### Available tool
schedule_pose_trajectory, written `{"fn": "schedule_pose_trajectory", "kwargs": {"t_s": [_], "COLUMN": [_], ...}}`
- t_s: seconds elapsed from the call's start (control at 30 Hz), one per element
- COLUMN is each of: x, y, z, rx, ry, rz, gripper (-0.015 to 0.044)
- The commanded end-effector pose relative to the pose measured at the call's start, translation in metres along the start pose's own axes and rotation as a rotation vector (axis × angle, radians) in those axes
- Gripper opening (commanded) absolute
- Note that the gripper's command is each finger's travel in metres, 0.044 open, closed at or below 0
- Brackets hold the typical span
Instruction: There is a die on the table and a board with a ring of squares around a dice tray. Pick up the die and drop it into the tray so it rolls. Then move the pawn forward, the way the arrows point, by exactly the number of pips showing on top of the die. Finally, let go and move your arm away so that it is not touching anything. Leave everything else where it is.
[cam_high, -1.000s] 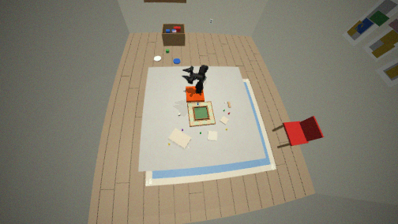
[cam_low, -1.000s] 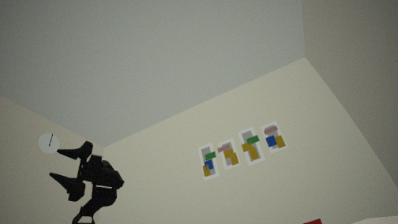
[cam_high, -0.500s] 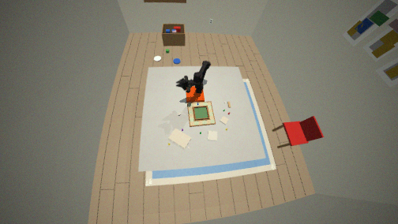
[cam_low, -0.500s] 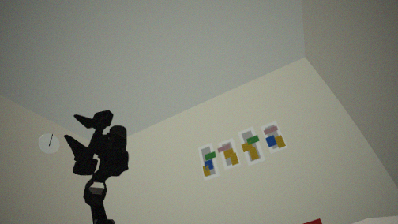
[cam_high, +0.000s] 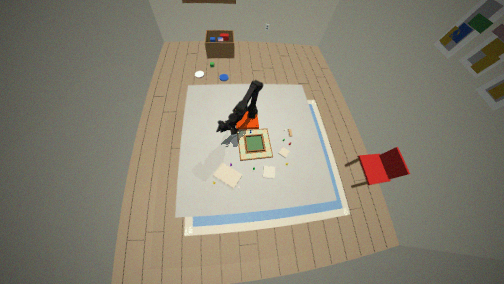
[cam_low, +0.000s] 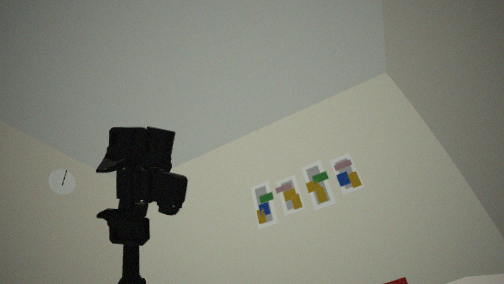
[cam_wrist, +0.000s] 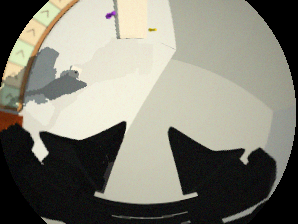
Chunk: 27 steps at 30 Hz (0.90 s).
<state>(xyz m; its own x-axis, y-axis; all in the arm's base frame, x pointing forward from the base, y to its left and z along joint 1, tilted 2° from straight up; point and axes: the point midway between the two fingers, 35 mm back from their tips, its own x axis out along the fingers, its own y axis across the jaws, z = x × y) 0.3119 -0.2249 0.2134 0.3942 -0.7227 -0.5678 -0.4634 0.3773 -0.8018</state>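
Observation:
The board (cam_high: 243, 152) (cam_wrist: 32, 30), with cream arrow squares around a green dice tray (cam_high: 255, 143), lies on the grey mat (cam_high: 290, 190) in front of the arm's orange base. A tiny blue piece (cam_high: 250, 131) stands on the board's far edge; it may be the pawn. I cannot pick out the die among the small specks. My gripper (cam_high: 221, 127) (cam_wrist: 148, 127) hangs above the mat just left of the board. Its fingers stand apart with only pale wall between them. In the exterior view the arm (cam_low: 142, 185) is a dark silhouette.
Cream cards (cam_high: 227, 175) (cam_wrist: 131, 8) (cam_high: 269, 171) (cam_high: 284, 152) and small coloured pieces, such as a purple one (cam_high: 231, 163) (cam_wrist: 109, 14), lie around the board. A brown box (cam_high: 220, 46), a white disc (cam_high: 199, 74) and a blue disc (cam_high: 223, 77) are at the back. A red chair (cam_high: 384, 165) stands right.

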Motion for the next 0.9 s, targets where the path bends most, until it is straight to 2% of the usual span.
{"fn": "schedule_pose_trajectory", "kwargs": {"t_s": [0.0, 0.2, 0.3, 0.87], "x": [0.048, 0.070, 0.078, 0.086], "y": [0.055, 0.116, 0.126, 0.140], "z": [0.028, 0.045, 0.058, 0.058], "rx": [0.112, 0.291, 0.353, 0.357], "ry": [-0.070, -0.041, -0.013, -0.010], "rz": [0.397, 0.828, 0.954, 0.963], "gripper": [0.0275, 0.0275, 0.0275, 0.0275]}}
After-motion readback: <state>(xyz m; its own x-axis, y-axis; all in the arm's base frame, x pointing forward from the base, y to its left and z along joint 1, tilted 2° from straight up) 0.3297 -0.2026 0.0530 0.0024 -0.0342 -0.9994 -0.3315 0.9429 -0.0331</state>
